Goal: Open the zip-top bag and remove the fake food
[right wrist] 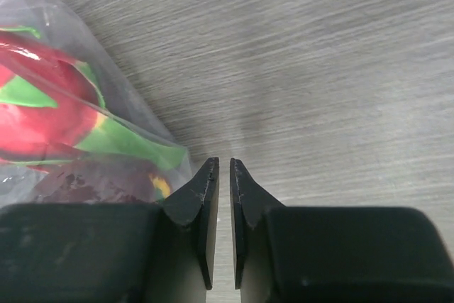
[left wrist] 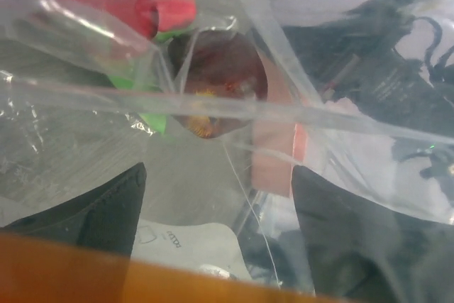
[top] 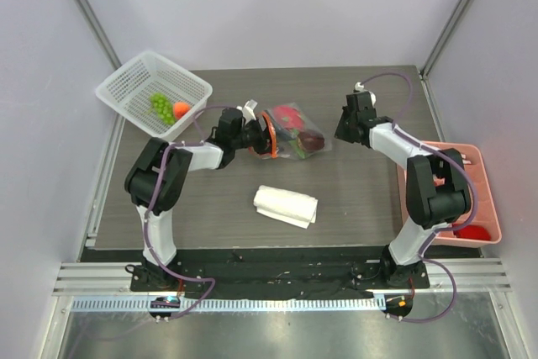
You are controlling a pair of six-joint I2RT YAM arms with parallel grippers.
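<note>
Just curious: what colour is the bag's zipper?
Orange-red zipper; the top view shows it best.

A white mesh basket [top: 181,69] stood at the far left corner of the grey wood-grain tabletop [top: 353,199], partly overhanging its left edge. A folded white cloth [top: 286,205] lay flat on the tabletop near the middle of the near edge. A pink divided tray [top: 490,195] sat at the right edge, with a red item [top: 472,231] in its nearest compartment.
</note>
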